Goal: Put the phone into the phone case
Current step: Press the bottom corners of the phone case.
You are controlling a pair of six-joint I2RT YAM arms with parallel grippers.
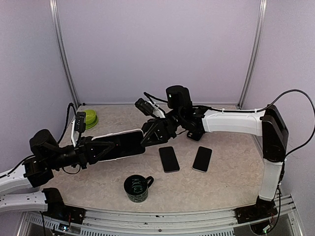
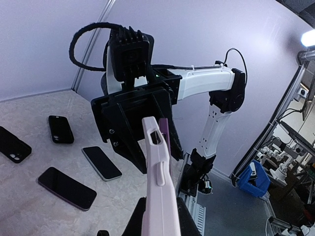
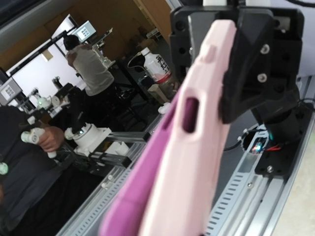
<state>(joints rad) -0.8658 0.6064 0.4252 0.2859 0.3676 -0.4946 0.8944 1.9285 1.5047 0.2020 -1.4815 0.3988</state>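
Note:
A pale pink phone case [image 2: 160,196] is held up in the air between the two arms, and my left gripper [image 2: 161,223] is shut on its near end. The purple edge of a phone [image 2: 166,133] shows along the case's side, so the phone lies partly in it. From above, its dark face [image 1: 125,144] points upward. My right gripper [image 1: 150,136] straddles the far end of the case, with one black finger on each side. Whether the fingers press on the case does not show. The right wrist view is filled by the pink case [image 3: 197,162] and the purple phone [image 3: 140,189].
Two dark phones [image 1: 169,159] [image 1: 202,158] lie flat on the table right of centre. A black mug [image 1: 137,188] stands near the front edge. A green object [image 1: 90,118] sits at the back left. Two dark cases [image 2: 61,129] [image 2: 11,144] lie further off.

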